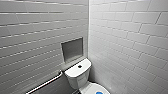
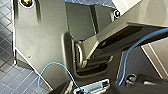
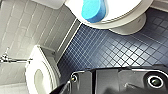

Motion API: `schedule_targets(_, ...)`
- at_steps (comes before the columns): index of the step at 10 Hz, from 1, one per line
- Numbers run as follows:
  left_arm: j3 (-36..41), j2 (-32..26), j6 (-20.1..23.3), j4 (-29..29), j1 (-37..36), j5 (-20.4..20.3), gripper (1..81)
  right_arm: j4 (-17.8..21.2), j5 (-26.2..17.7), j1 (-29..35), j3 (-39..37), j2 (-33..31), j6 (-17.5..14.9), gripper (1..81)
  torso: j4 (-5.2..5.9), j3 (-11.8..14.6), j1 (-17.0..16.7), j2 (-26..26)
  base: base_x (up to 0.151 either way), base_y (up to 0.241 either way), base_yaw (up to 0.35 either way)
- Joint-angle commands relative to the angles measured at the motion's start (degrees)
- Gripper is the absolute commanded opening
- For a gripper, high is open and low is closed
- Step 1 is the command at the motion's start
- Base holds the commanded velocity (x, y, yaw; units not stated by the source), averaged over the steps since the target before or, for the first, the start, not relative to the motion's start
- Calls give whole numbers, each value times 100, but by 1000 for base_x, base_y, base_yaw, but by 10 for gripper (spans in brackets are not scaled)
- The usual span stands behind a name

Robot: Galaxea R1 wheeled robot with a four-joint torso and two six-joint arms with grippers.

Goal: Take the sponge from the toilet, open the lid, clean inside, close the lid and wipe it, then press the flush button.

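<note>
Sponge (image 3: 93,10): one, blue, lying on lid (image 3: 122,7), touching it.
Lid: one, shut over toilet (image 1: 78,79) bowl.
Button (image 1: 79,66): one, dark, middle of toilet tank top.
Rail (image 1: 46,83): one, on wall beside toilet tank.
Jaws: cannot tell how open, nor any hold.

Robot's dark base in left wrist camera's view, jointed bar (image 2: 107,41) crossing it at an angle, thin blue cable (image 2: 53,67) looping over the base, same base at bottom of right wrist camera's view, round fitting (image 3: 155,81) at its corner.
</note>
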Motion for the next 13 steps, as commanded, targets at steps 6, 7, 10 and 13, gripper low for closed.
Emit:
schedule_targets(6, -525, 460, 2, 20, 425, 288, 811, -30, -1209, 1756, -510, -16, 611, 811, 0, -629, 992, -1567, 0, 0, 0)
schedule_targets(7, -525, 504, 2, 29, 593, 279, 811, -30, -1280, 1913, -581, 90, 629, 811, 0, -753, 1130, -1784, 0, 0, 0)
schedule_targets(10, -534, 495, 2, 37, 971, -186, 811, -30, -1649, 2309, -756, 502, 629, 811, 0, -1117, 1539, -2430, 0, 0, 0)
schedule_targets(13, -534, 522, 2, 46, 980, -178, 811, 23, -1913, 2643, -932, 889, 664, 811, 0, -1571, 1947, -3075, 0, 0, 0)
